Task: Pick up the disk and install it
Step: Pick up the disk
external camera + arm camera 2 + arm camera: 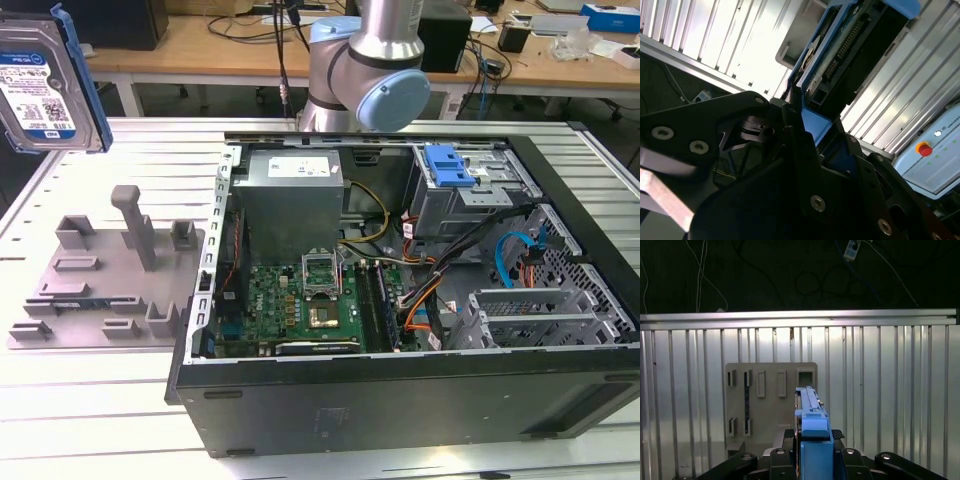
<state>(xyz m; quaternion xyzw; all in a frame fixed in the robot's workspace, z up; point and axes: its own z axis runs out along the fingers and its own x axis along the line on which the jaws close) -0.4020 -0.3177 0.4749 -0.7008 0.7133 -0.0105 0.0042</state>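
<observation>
Grasp: the black end effector [812,441] is pinching a blue plastic carrier frame from both sides. It is closed tight on that frame in both wrist views.
Disk: the flat rectangular silver-grey disk [45,85] with a white-and-blue label is sitting clipped in that frame. It is jutting out ahead of the end effector and hanging in the air, touching nothing else.
Below: the grey moulded plastic fixture plate [100,285] is lying on the ribbed aluminium bench [90,420], beneath the end effector and apart from it.
Case: the open black computer case [400,390] is lying well apart from the end effector, toward the exterior view's right. Its grey metal drive cage [437,208] is sitting inside, with a blue plastic latch [450,165] on top.
Progress: the pick-up is looking done — the install is not, since the disk is hanging outside the case, nowhere near the cage.
</observation>
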